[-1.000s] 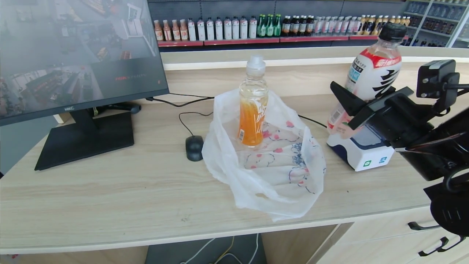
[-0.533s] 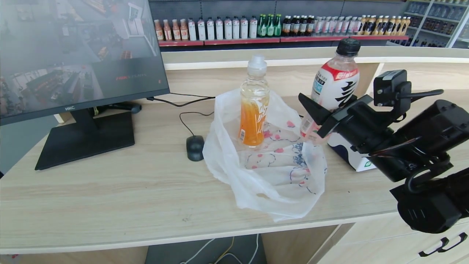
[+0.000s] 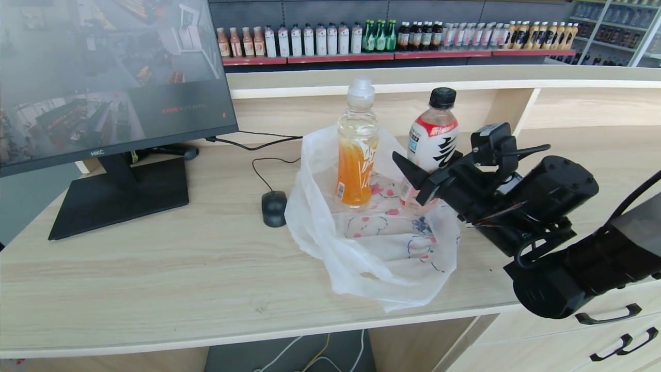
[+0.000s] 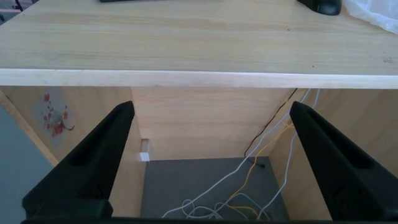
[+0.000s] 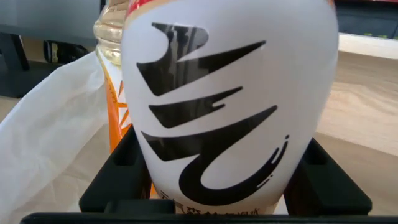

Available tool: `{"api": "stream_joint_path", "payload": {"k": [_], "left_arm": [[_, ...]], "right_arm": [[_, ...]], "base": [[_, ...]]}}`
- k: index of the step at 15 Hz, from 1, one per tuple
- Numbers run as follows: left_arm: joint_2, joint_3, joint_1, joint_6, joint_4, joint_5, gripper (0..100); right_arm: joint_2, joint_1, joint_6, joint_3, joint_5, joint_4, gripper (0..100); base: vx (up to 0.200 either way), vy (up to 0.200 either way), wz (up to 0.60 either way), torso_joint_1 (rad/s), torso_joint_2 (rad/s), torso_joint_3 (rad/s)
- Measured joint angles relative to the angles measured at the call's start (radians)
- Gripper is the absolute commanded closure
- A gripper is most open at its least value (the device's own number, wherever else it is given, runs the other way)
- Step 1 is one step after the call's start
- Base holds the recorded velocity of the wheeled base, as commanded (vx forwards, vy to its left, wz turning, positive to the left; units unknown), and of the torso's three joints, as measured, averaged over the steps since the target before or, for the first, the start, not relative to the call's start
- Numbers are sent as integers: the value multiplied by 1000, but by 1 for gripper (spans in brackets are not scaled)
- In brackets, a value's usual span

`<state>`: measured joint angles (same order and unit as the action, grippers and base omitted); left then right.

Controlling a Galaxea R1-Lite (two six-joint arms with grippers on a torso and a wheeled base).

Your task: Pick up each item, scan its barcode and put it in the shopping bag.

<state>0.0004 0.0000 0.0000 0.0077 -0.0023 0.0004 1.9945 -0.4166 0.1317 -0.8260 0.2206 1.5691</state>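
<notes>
The right pincer point(image 3: 427, 174) is clamped on the lower body of a white bottle point(image 3: 433, 137) with a black cap, one finger on each side of the label, as is seen close up in the right wrist view, where the bottle point(image 5: 230, 112) stands between the two black fingers. The bottle is held nearly upright over the right part of the bag point(image 3: 382, 248), its base sunk behind the bag's right rim; whether it rests on anything there cannot be told. A second ago it was held higher and well to the right of the bag, and half a second ago it was at the bag's right edge, so it has been carried leftward and lowered, with the arm swung in over the desk point(image 3: 155, 268). Just to its left an orange bottle point(image 3: 355, 160) with a white cap stands upright inside the bag, near the white bottle but apart from it, and it has not shifted. The bag lies open and crumpled on the desk as before. The left pincer point(image 4: 211, 112) is spread wide with nothing between its fingers, and it is held low in front of the desk's front edge, facing the cables point(image 4: 249, 186) beneath. A mouse point(image 3: 273, 208) lies just left of the bag, and a monitor point(image 3: 103, 77) stands farther left.
</notes>
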Motion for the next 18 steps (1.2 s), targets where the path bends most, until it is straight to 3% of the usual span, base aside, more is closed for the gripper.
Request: {"api": "stream_joint_path", "payload": {"k": [7,11,18], "left_arm": [[0,0,0,0,0,0,0],[0,0,0,0,0,0,0],[0,0,1,0,0,0,0]], "right_arm": [[64,-7,0,-48,1,1,100],[79,-61,1,-68,-4,2,100],[119,-22,-2,-78,-5,3,100]], "base": [[0,0,0,0,0,0],[0,0,0,0,0,0],[0,0,0,0,0,0]]}}
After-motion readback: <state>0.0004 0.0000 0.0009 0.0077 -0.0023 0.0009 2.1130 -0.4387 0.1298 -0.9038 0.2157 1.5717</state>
